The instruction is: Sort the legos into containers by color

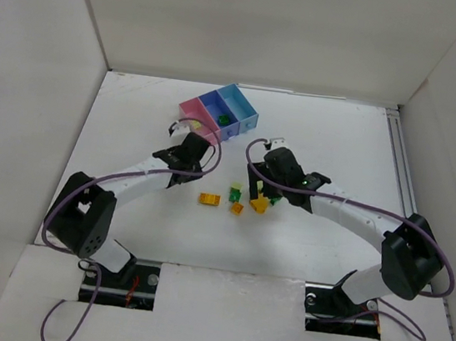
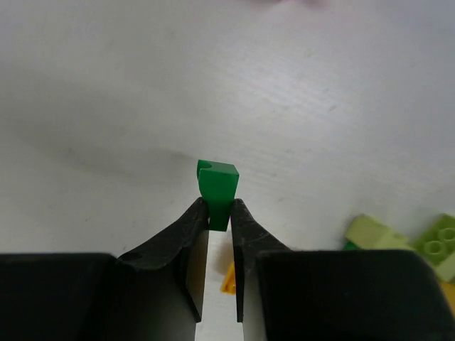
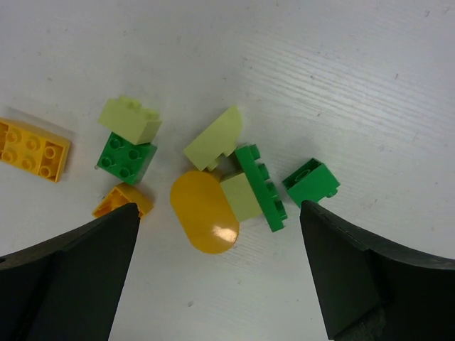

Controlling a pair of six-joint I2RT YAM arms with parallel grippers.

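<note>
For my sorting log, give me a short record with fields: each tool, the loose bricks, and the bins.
left tool: shut on a green brick
right tool: open, over the pile
pile: dark green, pale green and orange bricks, loose on the table
bins: pink, purple and blue in a row; a green piece in the purple one
</note>
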